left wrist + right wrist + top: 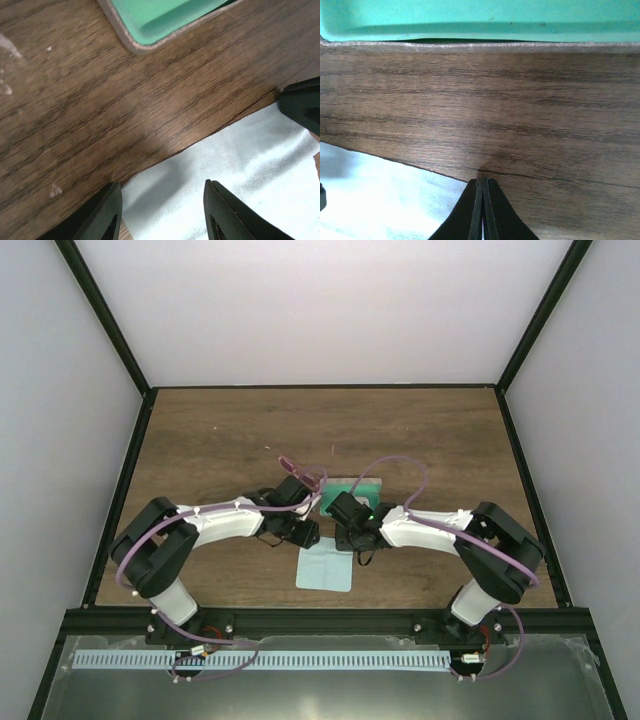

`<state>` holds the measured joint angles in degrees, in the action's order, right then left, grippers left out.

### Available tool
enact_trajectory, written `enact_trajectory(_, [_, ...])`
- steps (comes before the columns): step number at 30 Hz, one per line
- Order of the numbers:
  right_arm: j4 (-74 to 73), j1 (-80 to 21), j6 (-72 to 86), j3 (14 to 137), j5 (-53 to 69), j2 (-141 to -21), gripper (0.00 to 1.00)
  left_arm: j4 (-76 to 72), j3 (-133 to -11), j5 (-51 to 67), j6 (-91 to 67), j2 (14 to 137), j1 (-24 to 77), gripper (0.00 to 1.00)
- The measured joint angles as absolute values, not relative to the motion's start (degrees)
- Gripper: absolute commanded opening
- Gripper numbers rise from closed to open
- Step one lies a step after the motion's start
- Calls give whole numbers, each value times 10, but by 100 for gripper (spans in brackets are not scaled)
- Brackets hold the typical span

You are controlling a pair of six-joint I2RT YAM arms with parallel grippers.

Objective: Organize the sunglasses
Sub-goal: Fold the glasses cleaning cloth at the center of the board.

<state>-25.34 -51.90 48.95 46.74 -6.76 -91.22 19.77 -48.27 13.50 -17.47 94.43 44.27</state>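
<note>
The slim, thin-framed sunglasses (300,472) with pink-magenta lenses lie at 12 o'clock from the nearer left hand (162,184), long axis 10-to-4 o'clock; left hand spread wide, right hand (482,182) pressed closed.

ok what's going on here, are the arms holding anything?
Nothing seems to be held. The left pincer is open over the edge of the light blue cloth. The right pincer is shut, with nothing visible in it, at the top right corner of the cloth. The pink sunglasses appear to lie just beyond the left arm, beside the case, not yet put away.
</note>
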Motion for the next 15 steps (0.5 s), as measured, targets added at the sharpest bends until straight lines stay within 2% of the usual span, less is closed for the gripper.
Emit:
enact_trajectory(11, [-254,-519,490,467,-67,-912,1,181,-488,137,-169,957,444,28])
enact_trajectory(15, [-254,-519,491,467,-67,-912,1,179,-486,133,-166,957,444,25])
